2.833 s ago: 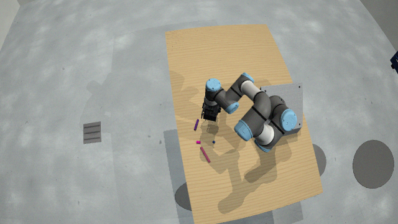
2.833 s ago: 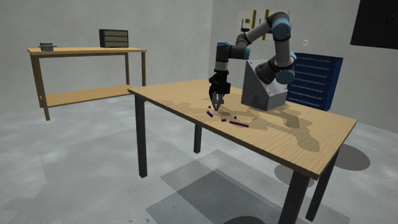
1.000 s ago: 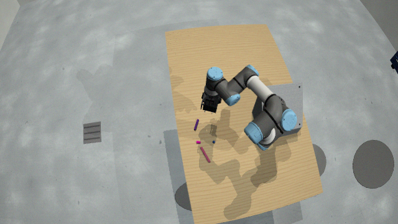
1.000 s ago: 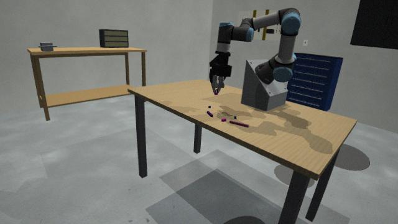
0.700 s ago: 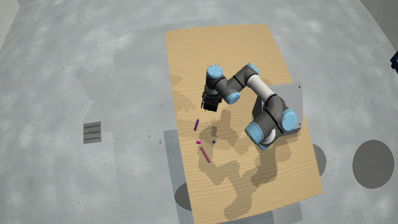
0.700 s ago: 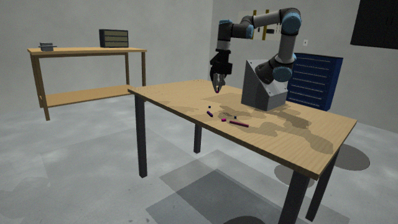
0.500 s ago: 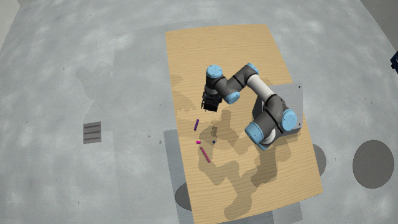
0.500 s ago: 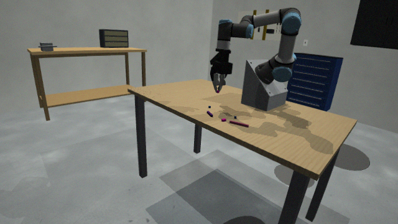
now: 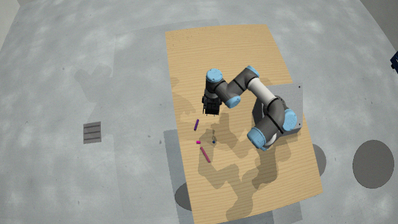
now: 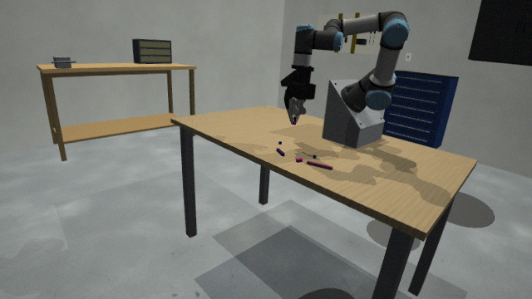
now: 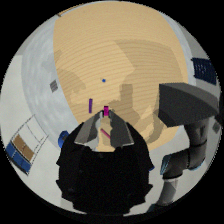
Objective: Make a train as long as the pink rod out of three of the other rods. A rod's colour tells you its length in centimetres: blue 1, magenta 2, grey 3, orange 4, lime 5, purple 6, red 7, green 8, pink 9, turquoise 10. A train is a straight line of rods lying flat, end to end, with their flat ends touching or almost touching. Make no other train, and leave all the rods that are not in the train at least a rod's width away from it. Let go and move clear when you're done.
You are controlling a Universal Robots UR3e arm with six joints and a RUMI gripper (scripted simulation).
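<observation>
From above, the closed tool (image 9: 212, 114) (image 10: 294, 118) (image 11: 106, 110) grips what looks like a magenta rod (image 10: 294, 122) (image 11: 106, 110) over the tabletop (image 9: 224, 46) (image 10: 233, 124) (image 11: 95, 45), its long axis roughly 12-to-6 in the wrist view. Toward 12 o'clock there's a broad stretch before the edge. The purple rod (image 9: 196, 124) (image 10: 280, 152) (image 11: 90, 105), near the 9 o'clock edge, points 1-to-7; the long pink rod (image 9: 205, 155) (image 10: 319, 165) (image 11: 105, 134), further toward 6, points 11-to-5.

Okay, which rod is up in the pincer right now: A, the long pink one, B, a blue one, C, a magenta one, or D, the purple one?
C. A small magenta rod shows at the pincer's fingertips, above the table, while the purple rod lies on the table.
</observation>
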